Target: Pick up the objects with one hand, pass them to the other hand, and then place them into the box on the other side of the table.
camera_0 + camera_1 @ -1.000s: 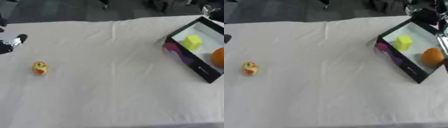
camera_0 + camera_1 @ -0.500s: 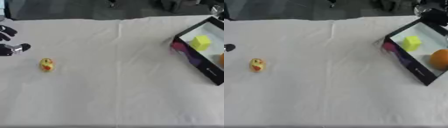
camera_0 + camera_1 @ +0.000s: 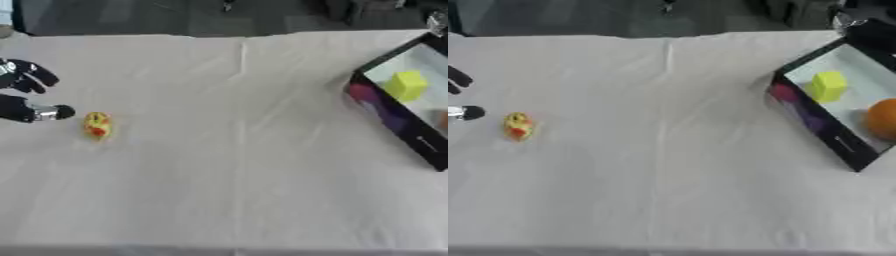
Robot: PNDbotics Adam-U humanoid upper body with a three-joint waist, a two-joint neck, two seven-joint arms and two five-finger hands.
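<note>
A white-clothed tabletop (image 3: 667, 165) fills the view. Near its left edge lies a small yellow and red object (image 3: 518, 126). Just left of it, the black fingers (image 3: 458, 80) of the left hand (image 3: 465, 112) show, spread and apart from it. At right, a black box (image 3: 833, 107) holds a yellow block (image 3: 829, 86) and an orange ball (image 3: 882, 119).

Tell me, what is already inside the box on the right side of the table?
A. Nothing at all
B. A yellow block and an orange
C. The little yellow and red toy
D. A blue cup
B. The box holds a yellow block and an orange, while the little yellow and red toy lies out on the white cloth near the left hand.
</note>
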